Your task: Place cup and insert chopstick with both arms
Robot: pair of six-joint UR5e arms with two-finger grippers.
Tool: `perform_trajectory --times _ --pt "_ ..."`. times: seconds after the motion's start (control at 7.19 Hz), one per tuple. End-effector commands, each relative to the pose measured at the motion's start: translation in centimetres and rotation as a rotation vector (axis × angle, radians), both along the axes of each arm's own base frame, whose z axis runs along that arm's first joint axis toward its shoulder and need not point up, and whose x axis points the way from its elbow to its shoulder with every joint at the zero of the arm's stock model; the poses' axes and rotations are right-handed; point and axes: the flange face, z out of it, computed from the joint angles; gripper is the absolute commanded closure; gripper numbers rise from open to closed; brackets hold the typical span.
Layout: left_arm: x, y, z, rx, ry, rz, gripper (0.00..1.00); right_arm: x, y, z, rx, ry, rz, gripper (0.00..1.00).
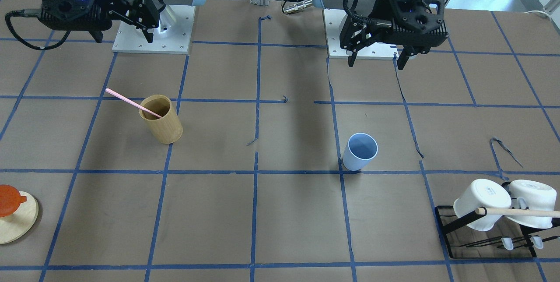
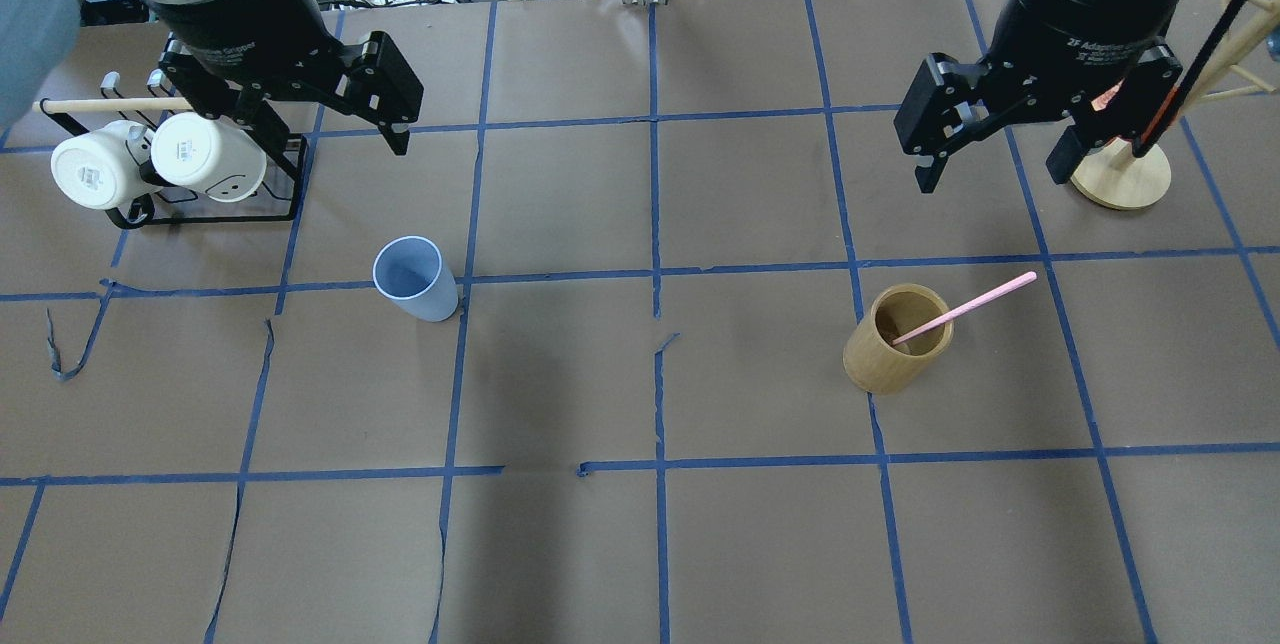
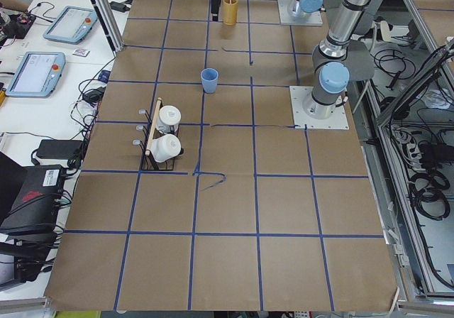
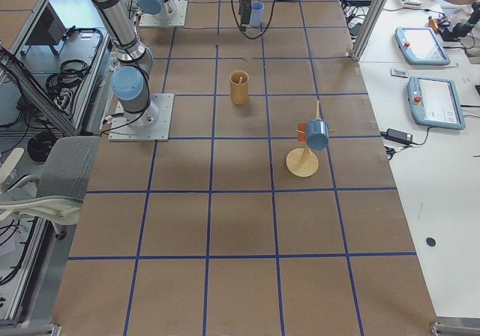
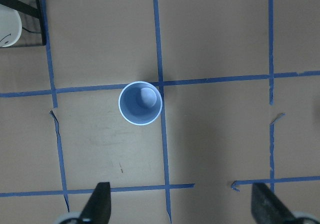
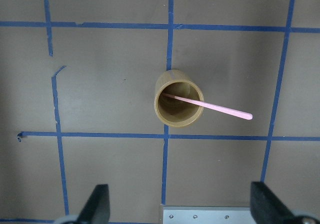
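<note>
The light blue cup (image 1: 359, 153) stands upright and empty on the brown table; it also shows in the overhead view (image 2: 415, 282) and the left wrist view (image 5: 140, 103). The pink chopstick (image 1: 131, 103) leans inside a tan bamboo cylinder (image 1: 162, 122); both show in the overhead view, chopstick (image 2: 965, 307) and cylinder (image 2: 895, 349), and in the right wrist view (image 6: 210, 106). My left gripper (image 2: 310, 124) is open and empty, high above and behind the cup. My right gripper (image 2: 992, 174) is open and empty, high above and behind the cylinder.
A black rack (image 2: 285, 179) with two white mugs (image 2: 150, 164) and a wooden rod (image 2: 110, 106) stands at the table's left end. A round wooden stand (image 2: 1120, 179) sits at the right end. Blue tape lines grid the table.
</note>
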Motion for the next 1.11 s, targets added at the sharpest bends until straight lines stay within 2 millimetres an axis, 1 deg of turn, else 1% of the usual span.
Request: perform_trajectory --times 0.0,0.97 --pt "0.12 0.11 0.1 -0.001 -0.004 0.001 0.0 0.0 -0.06 0.04 -0.005 0.0 -0.001 0.0" --pt "0.12 0.16 0.18 -0.003 -0.004 0.001 0.0 0.0 -0.15 -0.06 -0.007 0.0 0.002 0.0"
